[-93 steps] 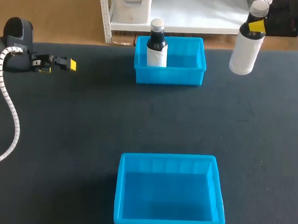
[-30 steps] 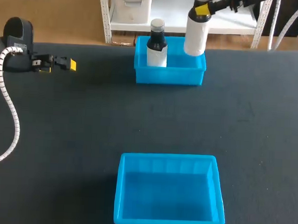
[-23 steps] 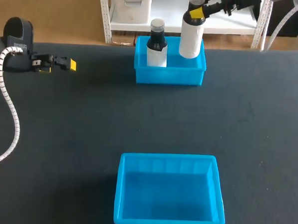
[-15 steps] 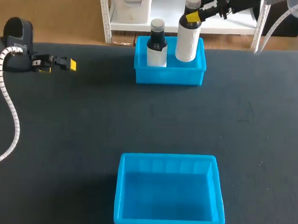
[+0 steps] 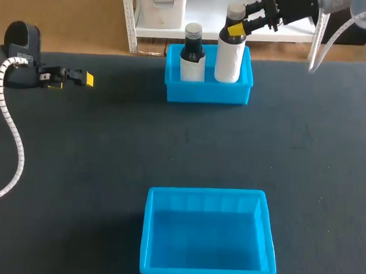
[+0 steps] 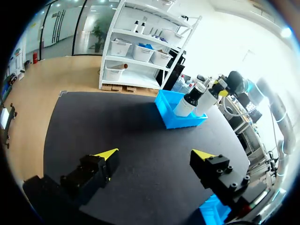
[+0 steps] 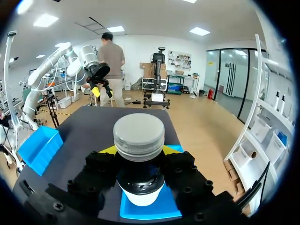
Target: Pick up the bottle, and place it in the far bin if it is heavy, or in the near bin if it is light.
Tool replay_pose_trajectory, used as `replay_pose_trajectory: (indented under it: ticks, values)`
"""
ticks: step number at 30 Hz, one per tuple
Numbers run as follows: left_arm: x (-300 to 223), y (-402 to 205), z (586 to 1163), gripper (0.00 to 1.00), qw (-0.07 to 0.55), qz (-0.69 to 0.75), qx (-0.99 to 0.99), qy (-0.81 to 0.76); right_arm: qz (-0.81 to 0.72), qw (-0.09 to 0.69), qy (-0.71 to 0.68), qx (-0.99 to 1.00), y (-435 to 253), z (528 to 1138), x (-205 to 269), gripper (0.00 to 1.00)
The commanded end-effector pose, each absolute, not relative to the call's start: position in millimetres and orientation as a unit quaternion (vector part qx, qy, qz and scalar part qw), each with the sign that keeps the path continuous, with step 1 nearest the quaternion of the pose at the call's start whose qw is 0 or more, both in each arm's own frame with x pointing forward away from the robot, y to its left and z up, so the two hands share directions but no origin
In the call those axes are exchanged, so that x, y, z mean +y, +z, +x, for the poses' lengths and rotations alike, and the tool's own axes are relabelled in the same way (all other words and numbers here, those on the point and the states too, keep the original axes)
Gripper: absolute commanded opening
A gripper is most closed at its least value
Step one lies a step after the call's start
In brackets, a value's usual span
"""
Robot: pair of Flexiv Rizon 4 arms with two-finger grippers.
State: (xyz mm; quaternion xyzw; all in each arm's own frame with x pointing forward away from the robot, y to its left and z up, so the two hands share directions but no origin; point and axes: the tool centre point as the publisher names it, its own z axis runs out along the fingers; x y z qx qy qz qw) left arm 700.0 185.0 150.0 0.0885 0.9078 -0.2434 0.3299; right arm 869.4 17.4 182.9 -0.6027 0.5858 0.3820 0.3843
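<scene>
The far blue bin (image 5: 207,92) stands at the table's back edge. A dark bottle with a white label (image 5: 193,56) stands upright in its left half. My right gripper (image 5: 239,29) is shut on the neck of a second white bottle with a grey cap (image 5: 230,56), whose base sits low inside the bin's right half. In the right wrist view the cap (image 7: 139,135) shows between the yellow tips of the right gripper (image 7: 139,152), with the far bin (image 7: 140,210) below. My left gripper (image 5: 82,78) rests open at the table's left, empty, also the left gripper (image 6: 154,157).
The near blue bin (image 5: 206,192) stands empty at the front middle of the dark table. My left arm's white cable (image 5: 11,134) trails along the left edge. From the left wrist, the far bin (image 6: 180,119) and both bottles lie far ahead.
My right arm has carried the white bottle leftward from beyond the bin's right side and lowered it into the far bin's right half. The left arm has stayed put.
</scene>
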Motion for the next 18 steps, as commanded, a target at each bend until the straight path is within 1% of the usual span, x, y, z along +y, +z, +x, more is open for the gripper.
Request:
replay_pose_trajectory:
  ticks: [1, 18]
  values:
    - [185, 150, 700, 1.00, 0.330, 0.088, 0.908, -0.243, -0.604, 0.381, 0.384, 0.585, 181, 869, 18, 0.00]
    - [185, 150, 700, 1.00, 0.330, 0.088, 0.908, -0.243, -0.603, 0.371, 0.385, 0.592, 160, 871, 21, 0.00]
